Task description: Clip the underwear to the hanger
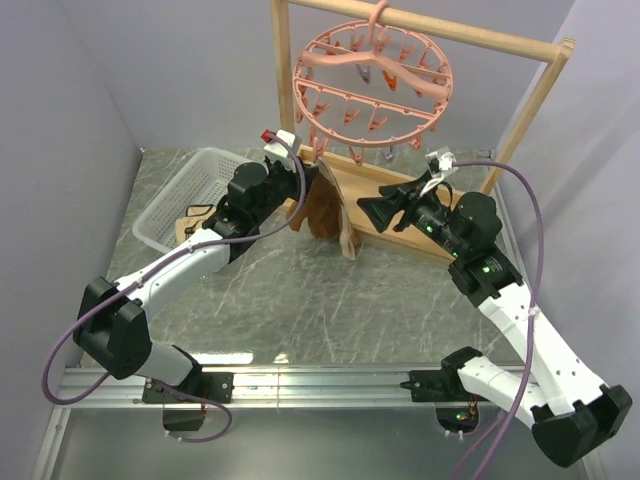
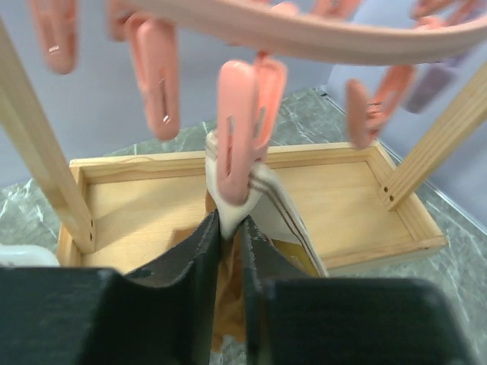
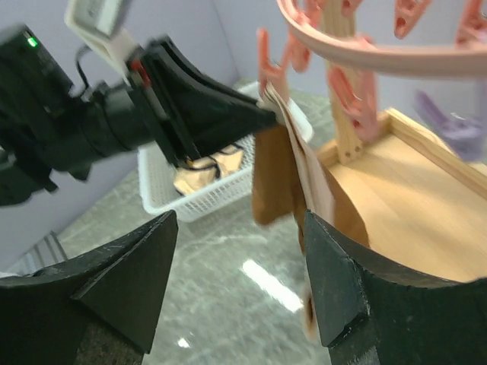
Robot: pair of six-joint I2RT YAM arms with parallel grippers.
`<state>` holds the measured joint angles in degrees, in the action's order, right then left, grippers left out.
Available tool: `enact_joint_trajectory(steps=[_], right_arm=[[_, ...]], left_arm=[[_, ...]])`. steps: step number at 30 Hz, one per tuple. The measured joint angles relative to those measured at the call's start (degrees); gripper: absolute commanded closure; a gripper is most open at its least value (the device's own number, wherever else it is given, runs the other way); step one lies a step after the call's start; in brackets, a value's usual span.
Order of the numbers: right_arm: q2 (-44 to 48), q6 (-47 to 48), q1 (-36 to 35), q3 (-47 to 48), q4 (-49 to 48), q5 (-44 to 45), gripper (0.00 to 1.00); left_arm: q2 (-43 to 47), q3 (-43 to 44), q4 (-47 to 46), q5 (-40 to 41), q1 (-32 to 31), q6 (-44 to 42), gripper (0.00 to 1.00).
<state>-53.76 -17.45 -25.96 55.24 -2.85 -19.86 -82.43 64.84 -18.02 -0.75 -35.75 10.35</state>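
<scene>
Left gripper (image 2: 230,228) pinches the underwear (image 2: 268,199) waistband just beneath a clip (image 2: 236,129) of the hanger (image 2: 304,38); right gripper (image 3: 240,220) stands wide apart nearby.

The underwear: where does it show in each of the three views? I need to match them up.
Top external: the underwear hangs at centre, under the near-left rim of the hanger.
Left wrist: centre, its striped waistband at a pink clip.
Right wrist: centre, a brown drape below the ring.
Shared landmark: the hanger's pink ring, at the top of every view.
</scene>
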Motion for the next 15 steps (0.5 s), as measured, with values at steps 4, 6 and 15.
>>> enact_joint_trajectory(steps=[4, 6, 15], right_arm=[[2.14, 1.29, 4.63, -0.61, 3.72, -2.51, 0.25], [2.64, 1.88, 7.63, -1.07, 4.66, -3.43, 0.25], [2.84, 3.69, 18.97, -2.86, 5.88, -7.72, 0.31]], left_arm=[[0.0, 0.0, 0.98, -0.96, 2.4, 1.22, 0.58], [0.0, 0.0, 1.81, -1.77, 3.69, 1.51, 0.52], [6.29, -3.54, 3.69, -9.51, 5.88, 1.9, 0.43]])
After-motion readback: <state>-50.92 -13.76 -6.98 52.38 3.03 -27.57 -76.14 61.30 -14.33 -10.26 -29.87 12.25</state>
